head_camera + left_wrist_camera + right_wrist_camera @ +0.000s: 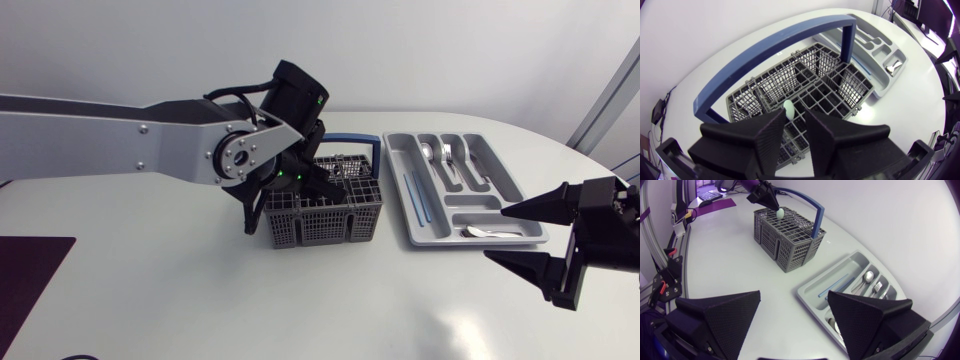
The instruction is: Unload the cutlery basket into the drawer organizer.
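Note:
The grey cutlery basket (325, 228) with a blue handle (775, 45) stands mid-table. My left gripper (322, 188) hangs right over its near compartments. In the left wrist view its fingers (771, 135) stand a little apart, and a pale utensil tip (788, 107) pokes out of the basket just ahead of them, not clamped. The right wrist view shows the same tip (780, 213) just under the left gripper (771, 202). The grey drawer organizer (396, 185) lies to the basket's right, holding spoons (447, 152), pale blue pieces (415, 196) and one more spoon (490, 232). My right gripper (498, 234) is open beside the organizer's front right corner.
The basket (785, 245) and the organizer (807, 292) lie about a hand's width apart. A dark mat (25, 275) lies at the table's front left. White tabletop stretches in front of the basket.

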